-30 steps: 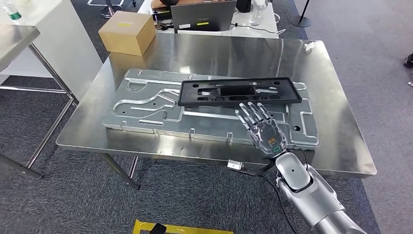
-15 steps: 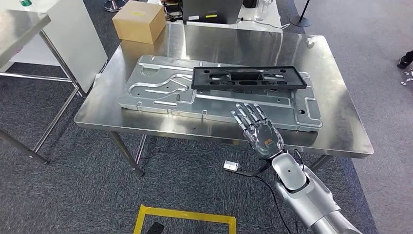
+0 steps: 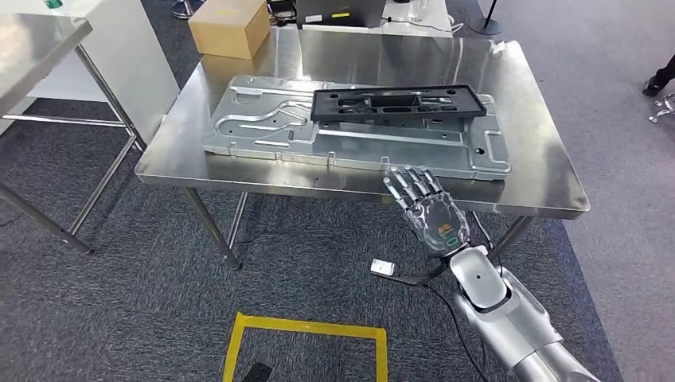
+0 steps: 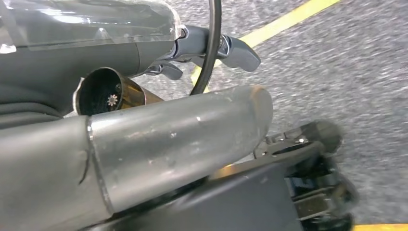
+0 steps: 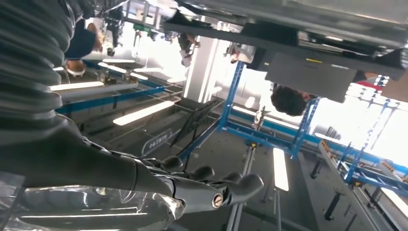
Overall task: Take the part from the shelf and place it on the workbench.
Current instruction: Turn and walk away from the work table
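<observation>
We see the long black plastic frame part (image 3: 398,103) lying on the grooved aluminium plate (image 3: 263,131) atop the steel bench (image 3: 541,159). Our right hand (image 3: 430,213) hovers at the bench's six-o'clock edge, fingers (image 3: 407,185) spread, empty. Left hand (image 4: 308,183): cannot tell.

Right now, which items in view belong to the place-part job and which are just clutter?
Job:
black part, lying on the metal plate
workbench
right hand, holding nothing, at the bench's near edge

Lying about:
cardboard box
laptop
side table
yellow floor tape
</observation>
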### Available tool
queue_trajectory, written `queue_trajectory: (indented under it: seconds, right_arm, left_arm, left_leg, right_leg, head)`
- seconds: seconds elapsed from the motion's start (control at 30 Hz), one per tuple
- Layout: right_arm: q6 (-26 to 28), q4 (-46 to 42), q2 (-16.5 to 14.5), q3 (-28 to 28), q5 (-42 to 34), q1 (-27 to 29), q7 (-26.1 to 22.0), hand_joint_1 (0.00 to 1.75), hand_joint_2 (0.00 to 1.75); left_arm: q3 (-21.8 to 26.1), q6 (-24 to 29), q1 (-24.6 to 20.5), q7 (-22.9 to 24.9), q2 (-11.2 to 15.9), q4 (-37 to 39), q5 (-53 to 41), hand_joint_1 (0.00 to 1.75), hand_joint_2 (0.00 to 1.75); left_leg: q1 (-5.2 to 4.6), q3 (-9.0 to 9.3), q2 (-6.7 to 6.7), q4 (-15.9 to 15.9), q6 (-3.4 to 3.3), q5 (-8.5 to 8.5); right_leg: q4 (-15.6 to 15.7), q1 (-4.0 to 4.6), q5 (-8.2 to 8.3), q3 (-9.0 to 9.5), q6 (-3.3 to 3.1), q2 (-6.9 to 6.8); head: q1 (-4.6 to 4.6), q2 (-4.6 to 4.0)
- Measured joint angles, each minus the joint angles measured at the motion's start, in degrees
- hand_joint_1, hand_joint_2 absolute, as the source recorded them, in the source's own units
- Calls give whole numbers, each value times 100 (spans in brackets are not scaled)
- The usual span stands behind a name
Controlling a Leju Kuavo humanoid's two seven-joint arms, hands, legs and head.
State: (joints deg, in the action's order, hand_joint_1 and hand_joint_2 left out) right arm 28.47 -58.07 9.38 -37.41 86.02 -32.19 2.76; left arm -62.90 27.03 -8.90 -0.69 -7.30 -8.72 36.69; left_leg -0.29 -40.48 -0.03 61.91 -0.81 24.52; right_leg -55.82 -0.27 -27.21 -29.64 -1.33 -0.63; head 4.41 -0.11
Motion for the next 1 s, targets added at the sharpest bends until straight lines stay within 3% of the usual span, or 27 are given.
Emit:
queue_trajectory:
  seconds: [0.07, 0.1, 0.13, 0.17, 0.23, 0.3, 0.33, 0.4, 0.53, 0.57, 0.6, 0.67, 0.7, 0.73, 0.77, 0.83, 0.9, 0.93, 1.0]
  right_arm:
    - [-7, 3, 2, 0, -45, 14, -8, 0, 175]
    - [-16, 7, -2, 2, -136, 41, -22, 0, 175]
    - [-26, 14, -12, 12, -276, 87, -47, 0, 175]
    - [-37, 25, -29, 32, -468, 158, -78, 0, 175]
    - [-70, 70, -115, 125, -967, 383, -163, 0, 175]
    - [-75, 216, -277, 322, -1631, 721, -301, 0, 175]
    - [-61, 380, -379, 471, -2018, 919, -369, 0, 175]
    - [-38, 655, -517, 688, -2543, 1184, -441, 0, 175]
    - [-74, 961, -614, 868, -2878, 1324, -400, 0, 175]
    - [-205, 1365, -695, 1134, -3266, 1494, -328, 0, 175]
    - [-621, 2005, -796, 1645, -3862, 1794, 109, 0, 175]
    - [-1530, 3259, -967, 2748, -4989, 2468, 1507, 0, 175]
    - [-1858, 3632, -1015, 3172, -5337, 2731, 2289, 0, 175]
    - [-1889, 3790, -1048, 3414, -5472, 2878, 2673, 0, 175]
    - [-1843, 3913, -1078, 3638, -5587, 2980, 2767, 0, 175]
    - [-1727, 4101, -1133, 4035, -5708, 3057, 2366, 0, 175]
    - [-1601, 4209, -1186, 4310, -5735, 3057, 1692, 0, 175]
    - [-1537, 4252, -1211, 4418, -5697, 3050, 1340, 0, 175]
    - [-1386, 4347, -1255, 4549, -5541, 3028, 678, 0, 175]
  left_arm:
    - [-8, -2, 0, -1, 6, 0, 2, 0, 0]
    - [-10, -3, 0, -2, 9, 0, 7, 0, 0]
    - [-11, -3, -1, -4, 10, 0, 21, 0, 0]
    - [-11, -3, 0, -9, 10, 0, 44, 0, 0]
    - [-11, 6, 0, -43, 12, 0, 121, 0, 0]
    - [-9, 28, 4, -109, 14, 0, 225, 0, 0]
    - [-2, 44, 16, -151, 14, 0, 289, 0, 0]
    - [10, 69, 43, -206, 15, 0, 379, 0, 0]
    - [27, 90, 68, -235, 15, 0, 428, 0, 0]
    - [51, 111, 92, -261, 16, 0, 473, 0, 0]
    - [79, 141, 132, -281, 20, 0, 523, 0, 0]
    - [124, 220, 224, -307, 28, 0, 606, 0, 0]
    - [131, 259, 264, -304, 32, 1, 630, 0, 0]
    - [137, 289, 288, -299, 36, 1, 659, 0, 0]
    - [143, 305, 302, -283, 39, 2, 687, 0, 0]
    - [150, 298, 296, -229, 44, 2, 673, 0, 0]
    - [134, 277, 267, -200, 44, 2, 587, 0, 0]
    - [122, 262, 253, -198, 45, 2, 553, 0, 0]
    - [103, 222, 248, -196, 52, 3, 529, 0, 0]
  left_leg:
    - [44, -156, -1, 706, 76, 586]
    - [69, -187, 0, 1032, 110, 716]
    - [91, -154, 1, 1230, 140, 700]
    - [112, -37, 1, 1253, 166, 572]
    - [153, 484, -2, 718, 210, 334]
    - [149, 1034, -26, -42, 189, 442]
    - [133, 1164, -38, -261, 146, 542]
    - [106, 1190, -46, -350, 65, 590]
    - [95, 1176, -46, -359, 16, 565]
    - [96, 1148, -42, -383, -52, 511]
    - [90, 1071, -54, -405, -138, 416]
    - [61, 850, -84, -422, -278, 200]
    - [35, 729, -100, -401, -293, 120]
    - [15, 634, -86, -376, -285, 74]
    - [0, 549, -58, -351, -273, 33]
    - [-23, 417, 25, -319, -244, -48]
    - [-39, 366, 89, -311, -199, -139]
    - [-39, 361, 108, -318, -170, -190]
    - [-30, 348, 112, -325, -104, -261]
  right_leg:
    - [-6, -9, 153, -185, -14, -2]
    - [-17, -15, 227, -285, -2, -5]
    - [-36, -24, 296, -387, 16, -11]
    - [-64, -36, 357, -492, 41, -20]
    - [-152, -65, 448, -685, 105, -35]
    - [-249, -66, 512, -815, 181, -42]
    - [-269, -58, 548, -837, 220, -47]
    - [-262, -44, 600, -840, 270, -56]
    - [-239, -50, 637, -831, 304, -62]
    - [-277, -66, 557, -844, 332, -52]
    - [-574, -79, 235, -919, 364, -29]
    - [-1428, -99, -494, -1109, 405, 31]
    - [-1825, -91, -715, -1157, 401, 50]
    - [-1893, -80, -640, -1079, 385, 58]
    - [-1758, -67, -493, -903, 360, 61]
    - [-985, -27, -325, -267, 285, 63]
    - [-280, 19, -386, 231, 220, 62]
    - [-121, 43, -419, 322, 191, 59]
    - [-62, 40, -320, 260, 122, 28]
  head:
    - [-10, 0]
    - [-11, 0]
    - [-11, 0]
    - [-12, 0]
    - [-13, 0]
    - [-15, 0]
    - [-14, 0]
    - [-11, 0]
    - [-11, 0]
    - [-11, 0]
    - [-9, 0]
    - [-7, 0]
    - [-7, 0]
    - [-8, 0]
    - [-9, 0]
    - [-10, 0]
    - [-14, 0]
    - [-15, 0]
    - [-6, 0]
